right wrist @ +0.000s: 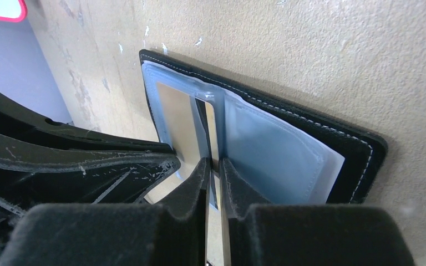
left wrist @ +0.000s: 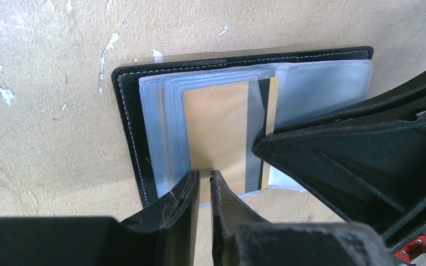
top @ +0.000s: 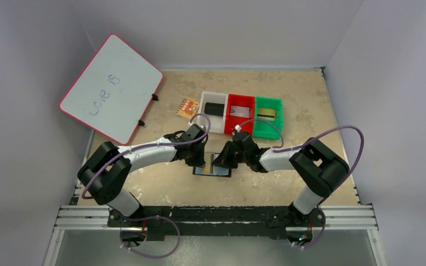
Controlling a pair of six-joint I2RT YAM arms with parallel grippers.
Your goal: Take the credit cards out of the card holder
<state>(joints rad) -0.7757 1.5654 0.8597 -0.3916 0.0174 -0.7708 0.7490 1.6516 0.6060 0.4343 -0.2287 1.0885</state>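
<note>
The card holder lies open on the table between both arms, black with pale clear sleeves. A gold-tan credit card sits in its left sleeves. My left gripper has its jaws almost together, tips resting at that card's face, and nothing shows between them. My right gripper is shut at the card's right edge in the middle of the holder, with a gold strip along it. In the top view, the left gripper and right gripper meet over the holder.
Behind the holder stand three bins: white with a black block, red with a grey flat piece, green with a gold-dark piece. An orange patterned square lies left of them. A whiteboard leans at the back left.
</note>
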